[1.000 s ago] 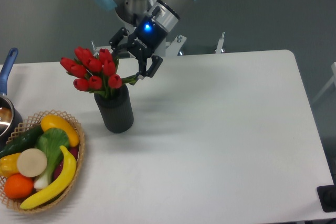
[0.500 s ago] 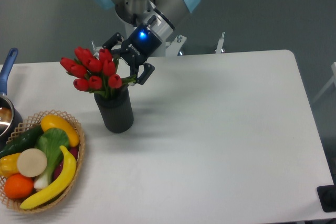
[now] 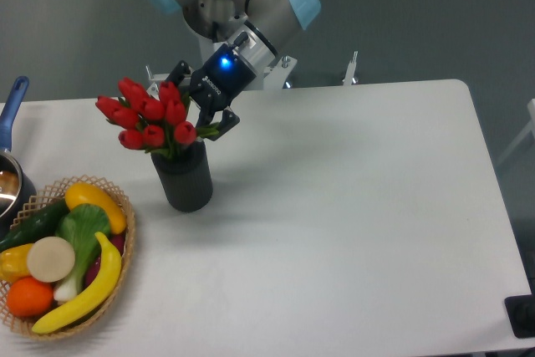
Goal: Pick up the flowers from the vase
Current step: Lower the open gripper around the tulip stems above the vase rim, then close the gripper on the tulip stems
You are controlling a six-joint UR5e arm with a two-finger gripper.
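Since a second ago the tool [image 3: 198, 108] has moved left and now sits right against the right side of the flowers [image 3: 152, 116]; the bunch leans a little more toward the near side.

Near left corner: wicker basket [image 3: 125, 244] holding a yellow banana [image 3: 88, 290], an orange [image 3: 29, 296], a pale round disc [image 3: 51, 258], leafy greens [image 3: 84, 227] and a yellow pepper [image 3: 94, 201]. Left edge, slightly farther: pot [image 3: 10, 186] with blue handle [image 3: 12, 106].

Mid bench [image 3: 351, 206]: the vase [image 3: 184, 177], dark and ribbed, upright, right of and just beyond the basket. Flowers stand in it, red buds above the rim.

Farther: tool fingers [image 3: 224, 120] spread open; one dark finger shows right of the buds, the other behind them. No grip on stems visible. Blue light glows on the tool body [image 3: 221, 63].
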